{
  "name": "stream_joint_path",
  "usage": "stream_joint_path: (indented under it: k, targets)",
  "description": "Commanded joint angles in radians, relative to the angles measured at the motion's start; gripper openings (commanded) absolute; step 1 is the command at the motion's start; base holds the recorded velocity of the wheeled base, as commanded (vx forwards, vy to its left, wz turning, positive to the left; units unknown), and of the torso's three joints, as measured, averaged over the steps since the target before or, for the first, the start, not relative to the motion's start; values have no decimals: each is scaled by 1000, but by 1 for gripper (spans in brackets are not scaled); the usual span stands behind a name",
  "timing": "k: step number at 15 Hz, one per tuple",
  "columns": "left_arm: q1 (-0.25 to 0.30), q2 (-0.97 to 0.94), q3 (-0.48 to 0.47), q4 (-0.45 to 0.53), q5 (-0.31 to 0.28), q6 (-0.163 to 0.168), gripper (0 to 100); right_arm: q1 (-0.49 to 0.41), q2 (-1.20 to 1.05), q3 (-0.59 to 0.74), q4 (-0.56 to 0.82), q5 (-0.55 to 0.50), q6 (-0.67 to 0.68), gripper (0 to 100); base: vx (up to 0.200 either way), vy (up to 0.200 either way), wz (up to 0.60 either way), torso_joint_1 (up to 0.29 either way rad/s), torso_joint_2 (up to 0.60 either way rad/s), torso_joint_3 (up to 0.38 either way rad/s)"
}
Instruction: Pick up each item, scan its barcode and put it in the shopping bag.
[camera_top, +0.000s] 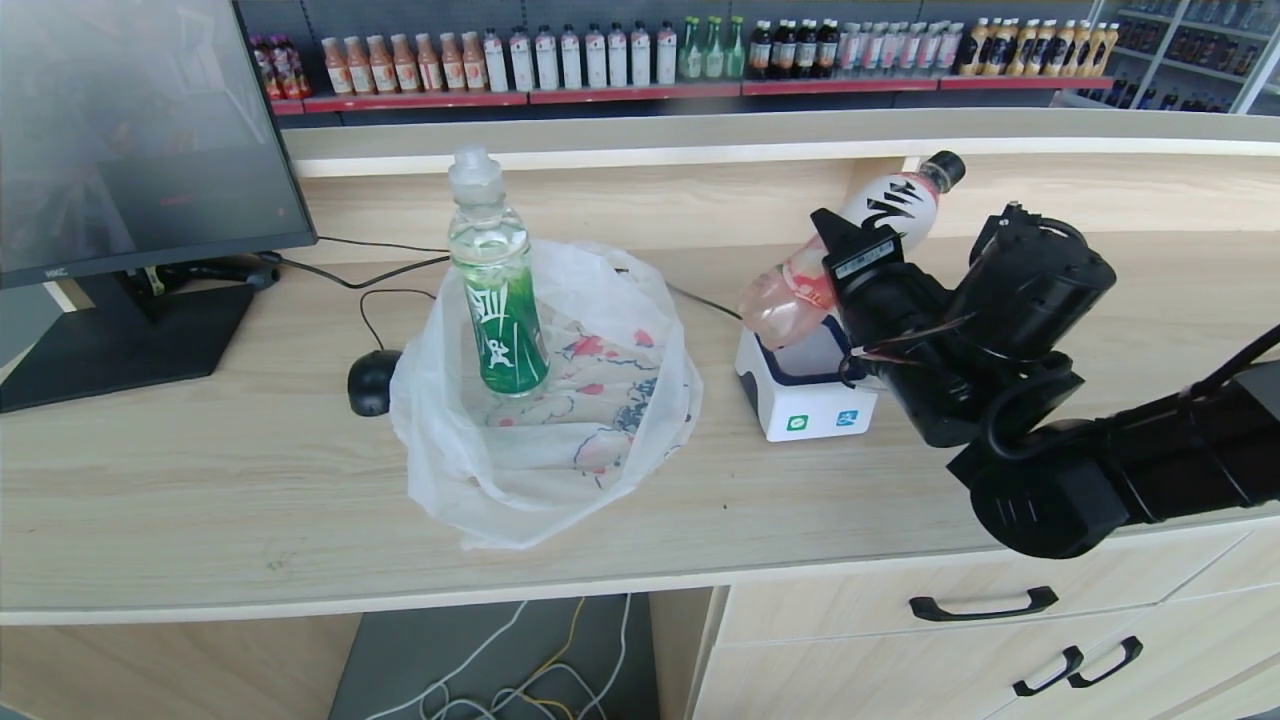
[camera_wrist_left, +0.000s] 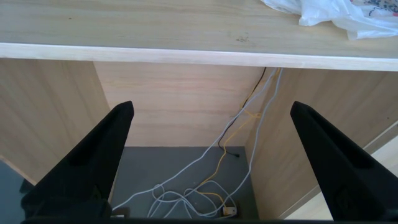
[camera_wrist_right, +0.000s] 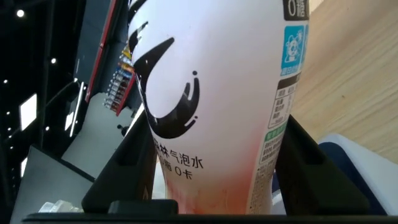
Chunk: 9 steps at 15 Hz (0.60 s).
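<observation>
The right fingers (camera_top: 852, 258) are shut tight on a pink drink bottle (camera_top: 885, 210). It has a white label with a black swirl (and tiny print down one side). The bottle leans in the air just over the white scanner box (camera_top: 805, 405) on the desk (camera_top: 200, 500). A bottle with a green label (camera_top: 497, 310) and white writing stands in the shopping bag (camera_top: 610, 420), near a black mouse (camera_top: 373, 382). The left fingers (camera_wrist_left: 93, 168) are wide apart and hold nothing, down by the desk's front edge.

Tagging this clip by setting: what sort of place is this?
Likely a shop checkout: shelves of bottled drinks behind, a white barcode scanner on the wooden counter, and a monitor.
</observation>
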<state>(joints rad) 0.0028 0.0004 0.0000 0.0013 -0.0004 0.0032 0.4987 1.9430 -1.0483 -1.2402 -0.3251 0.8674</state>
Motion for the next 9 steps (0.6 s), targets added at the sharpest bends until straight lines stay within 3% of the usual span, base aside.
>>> stream_joint_path:
  k: [1,7,9]
  targets:
    - [0,0,0,0,0,0,100,9,-35,-1,-4,12,-56,0,0,0,0,0,0,0]
    - [0,0,0,0,0,0,100,57,-111,68,-16,12,-294,0,0,0,0,0,0,0]
    - [-1,1,0,0,0,1,100,69,-131,70,-53,9,-464,0,0,0,0,0,0,0]
